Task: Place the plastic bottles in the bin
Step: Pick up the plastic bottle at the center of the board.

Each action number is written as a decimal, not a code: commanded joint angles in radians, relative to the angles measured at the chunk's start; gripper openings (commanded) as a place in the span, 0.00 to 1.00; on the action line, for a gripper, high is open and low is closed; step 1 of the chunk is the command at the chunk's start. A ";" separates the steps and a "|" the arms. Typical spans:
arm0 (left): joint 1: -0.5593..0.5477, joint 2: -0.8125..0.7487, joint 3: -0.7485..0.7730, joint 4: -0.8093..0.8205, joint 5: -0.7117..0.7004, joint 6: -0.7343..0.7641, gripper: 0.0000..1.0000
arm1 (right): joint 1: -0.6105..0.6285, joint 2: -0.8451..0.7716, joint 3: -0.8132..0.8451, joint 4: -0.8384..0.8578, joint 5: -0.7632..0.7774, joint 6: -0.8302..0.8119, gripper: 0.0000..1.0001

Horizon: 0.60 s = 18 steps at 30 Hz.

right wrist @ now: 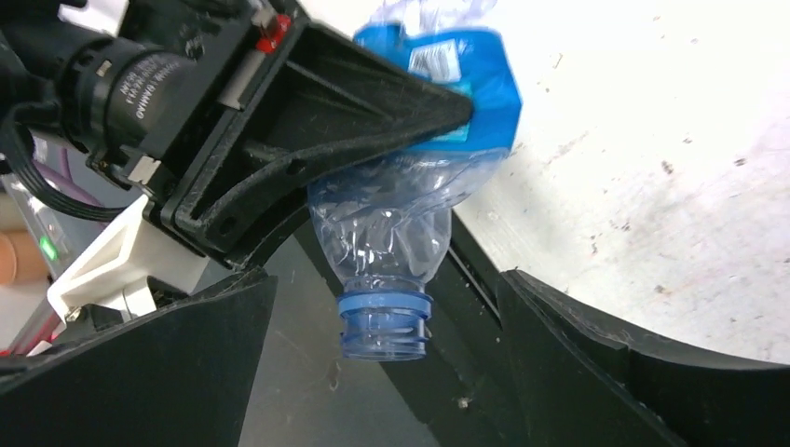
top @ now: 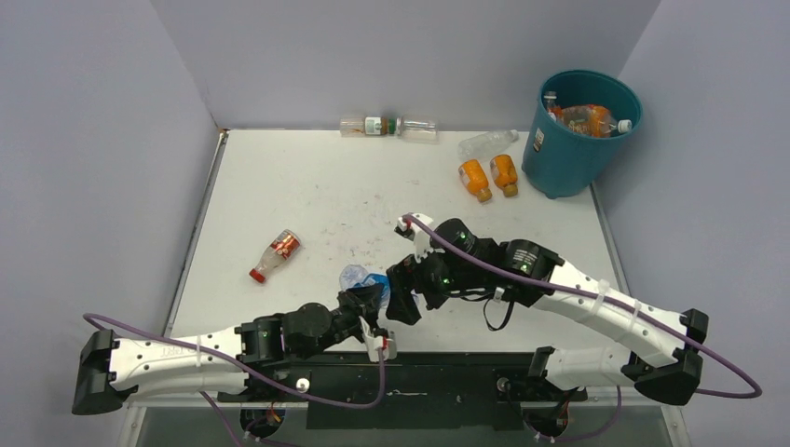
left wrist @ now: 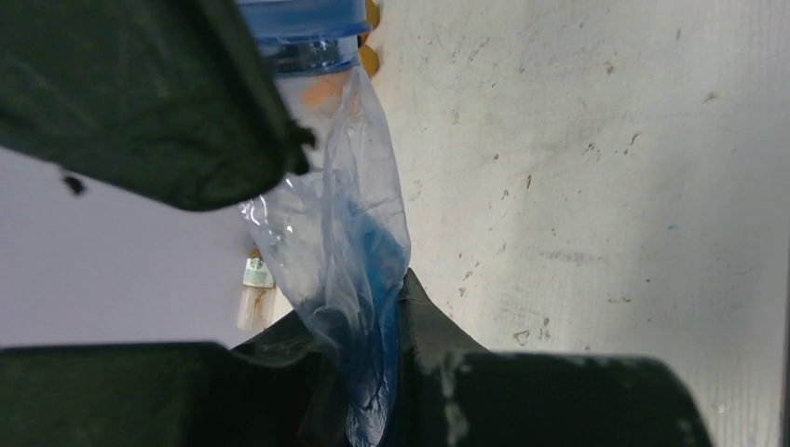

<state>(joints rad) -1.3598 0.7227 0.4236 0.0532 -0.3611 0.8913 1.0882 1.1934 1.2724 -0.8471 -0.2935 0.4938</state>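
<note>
I see a scuffed white table (top: 307, 186), grey walls (top: 373, 56) on three sides, bare mid-surface. At its near edge my left gripper (top: 369, 300) clamps the crushed blue-labelled bottle (right wrist: 401, 214); right gripper (top: 410, 291) gapes.

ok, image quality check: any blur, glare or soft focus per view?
Top external: sharp, evenly lit, soft shadows beneath the arms, no glare. Left wrist: near claw fingers dark and blurred, crushed blue-labelled bottle and table grain sharp. Right wrist: bottle in focus, table washed out at right.
</note>
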 commanded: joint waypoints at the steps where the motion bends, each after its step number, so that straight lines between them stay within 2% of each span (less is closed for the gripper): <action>1: 0.002 -0.018 0.084 0.003 0.093 -0.189 0.00 | 0.006 -0.111 0.051 0.113 0.153 0.003 0.90; 4: 0.021 -0.024 0.116 -0.015 0.186 -0.333 0.00 | 0.006 -0.226 -0.013 0.242 0.306 0.019 0.90; 8: 0.096 -0.045 0.160 -0.015 0.350 -0.552 0.00 | 0.006 -0.507 -0.264 0.589 0.436 0.010 0.90; 13: 0.301 -0.052 0.226 0.032 0.544 -0.867 0.00 | 0.006 -0.579 -0.347 0.675 0.429 -0.081 0.90; 14: 0.338 -0.044 0.236 0.051 0.599 -0.941 0.00 | 0.006 -0.596 -0.386 0.737 0.421 -0.085 0.90; 18: 0.456 0.023 0.277 0.081 0.776 -1.098 0.00 | 0.006 -0.596 -0.475 0.895 0.343 -0.113 0.90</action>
<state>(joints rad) -0.9833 0.6964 0.6262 0.0479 0.1761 0.0574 1.0882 0.5682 0.8642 -0.1429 0.0887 0.4301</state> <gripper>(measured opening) 0.160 0.898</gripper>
